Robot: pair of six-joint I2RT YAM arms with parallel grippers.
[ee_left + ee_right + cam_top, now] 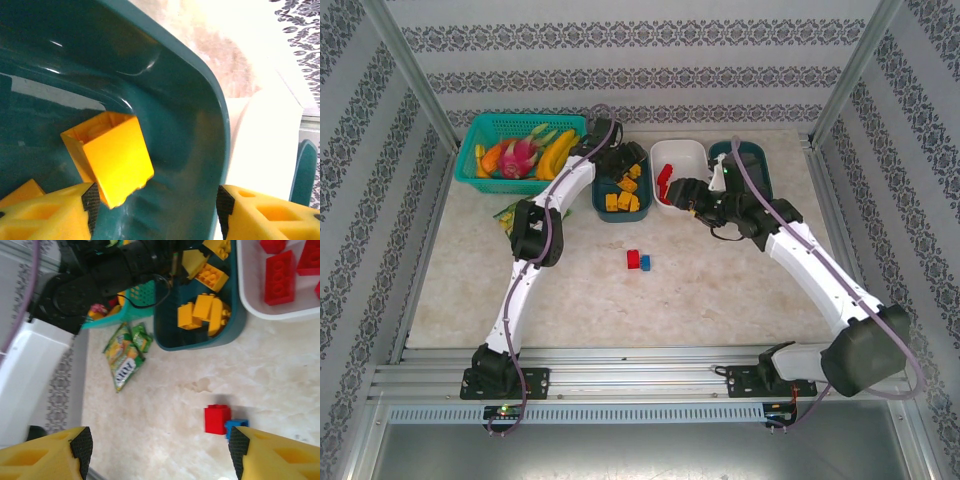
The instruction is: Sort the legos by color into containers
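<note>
Left wrist view: the left gripper [155, 212] stands with jaws parted inside the dark teal plastic tub [195, 100], and a chunky yellow plastic brick [112, 157] lies tilted in there, ungripped. Over on the right, the right gripper [160, 452] hangs spread wide and empty above a red brick [217, 419] just beside a blue brick [236, 426] on the beige marbled table [165, 400].

Green snack packets [125, 357] lie just beside the turquoise fruit basket [520, 118].
</note>
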